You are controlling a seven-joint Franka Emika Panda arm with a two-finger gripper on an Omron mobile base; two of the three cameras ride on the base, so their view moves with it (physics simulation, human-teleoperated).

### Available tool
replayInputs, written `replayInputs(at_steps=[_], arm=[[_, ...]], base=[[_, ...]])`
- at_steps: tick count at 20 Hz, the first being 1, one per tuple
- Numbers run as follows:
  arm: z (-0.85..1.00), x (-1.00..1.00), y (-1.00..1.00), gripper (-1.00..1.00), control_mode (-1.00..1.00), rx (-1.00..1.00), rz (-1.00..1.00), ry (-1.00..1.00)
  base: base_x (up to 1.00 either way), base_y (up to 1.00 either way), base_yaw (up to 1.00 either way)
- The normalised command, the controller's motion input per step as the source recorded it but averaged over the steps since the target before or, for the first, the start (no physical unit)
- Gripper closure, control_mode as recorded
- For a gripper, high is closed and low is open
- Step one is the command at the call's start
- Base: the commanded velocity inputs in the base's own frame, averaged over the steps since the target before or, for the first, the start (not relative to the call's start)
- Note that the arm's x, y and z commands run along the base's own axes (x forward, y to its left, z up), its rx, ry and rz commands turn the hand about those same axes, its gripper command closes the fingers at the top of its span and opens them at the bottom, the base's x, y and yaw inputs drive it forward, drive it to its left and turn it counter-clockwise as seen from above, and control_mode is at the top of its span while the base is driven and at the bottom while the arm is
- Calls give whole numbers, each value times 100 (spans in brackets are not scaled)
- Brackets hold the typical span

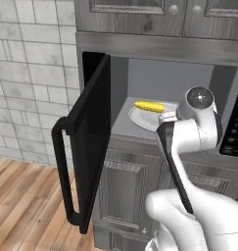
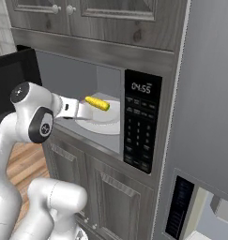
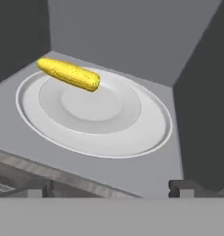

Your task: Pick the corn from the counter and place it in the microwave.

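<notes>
Lying on the white turntable plate (image 3: pixel 99 133) inside the microwave (image 1: pixel 164 78), the corn (image 3: pixel 69 73) sits ahead of the gripper (image 3: pixel 109 188) and off to one side, near the plate's far rim, well apart from the fingertips. The gripper is released and empty, its two dark tips spread wide at the microwave's front sill. Its hand hovers just at the opening beside the black door (image 1: pixel 88 142), which stands swung open. By my judgement the placing is done; what remains is only drawing the arm clear of the cavity.
</notes>
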Motion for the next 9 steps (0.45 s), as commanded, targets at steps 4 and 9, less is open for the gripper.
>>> replayInputs(at_steps=[4, 9], arm=[[28, -100, 1, -100, -100, 22, -31, 0], [1, -100, 4, -100, -100, 25, -21, 0]], base=[[0, 0, 0], [0, 0, 0]])
